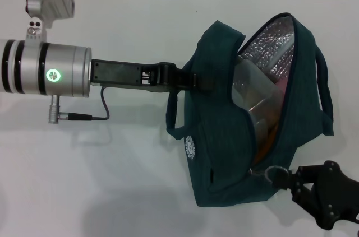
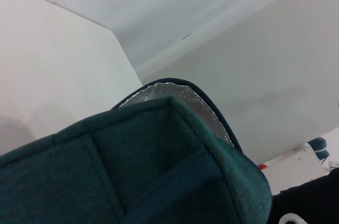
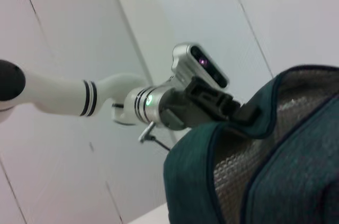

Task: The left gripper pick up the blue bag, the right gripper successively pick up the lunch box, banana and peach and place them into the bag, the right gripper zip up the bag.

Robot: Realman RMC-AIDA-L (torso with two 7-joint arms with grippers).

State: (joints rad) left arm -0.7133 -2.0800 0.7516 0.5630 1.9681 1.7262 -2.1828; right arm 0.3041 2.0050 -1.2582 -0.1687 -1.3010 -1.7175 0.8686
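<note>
Over the counter (image 1: 112, 181), the left hand (image 1: 193, 82) pinches the blue bag (image 1: 224, 153) by its rim, holding it up. Right hand (image 1: 297, 184) grips the ring pull (image 1: 274, 173). Soft, floppy fabric — pull steadily along the zipper line.

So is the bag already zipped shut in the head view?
No, the blue bag gapes open, showing its foil lining and the lunch box inside.
</note>
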